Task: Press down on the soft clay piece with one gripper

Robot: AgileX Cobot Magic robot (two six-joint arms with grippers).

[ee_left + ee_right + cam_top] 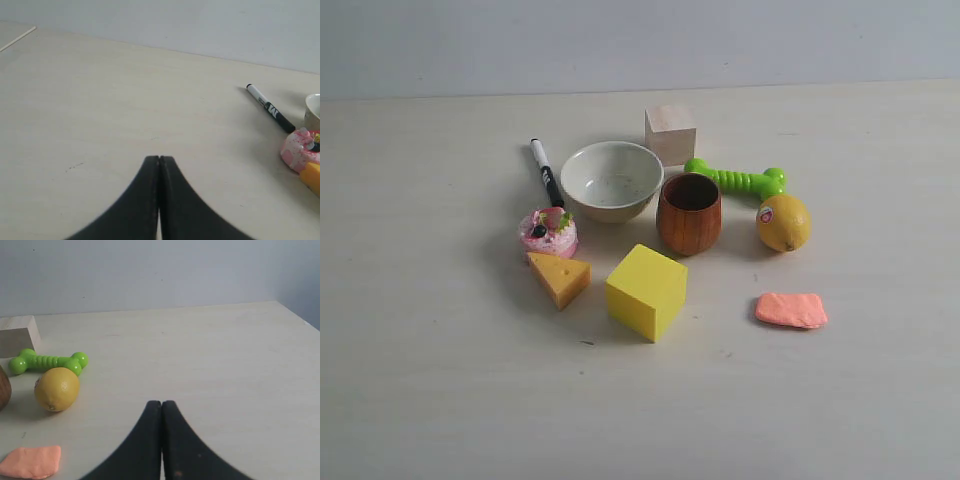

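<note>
1. Your right end effector (161, 405) is sitting with jaws pressed together, gripping nothing; your left end effector (159, 159) is doing likewise.
2. The soft clay piece (791, 310) is lying flat near the lemon (783, 222), on your right side, seemingly leaving room for pressing.
3. The pale counter (440, 380) is meeting a plain grey wall (620, 40).

A: Any legible text, labels, numbers?
B: None. Round sticker (766, 214) on the lemon (786, 226), right of frame: print too small to read. White marking on the marker (270, 108) barrel, right of left wrist view: illegible.
</note>
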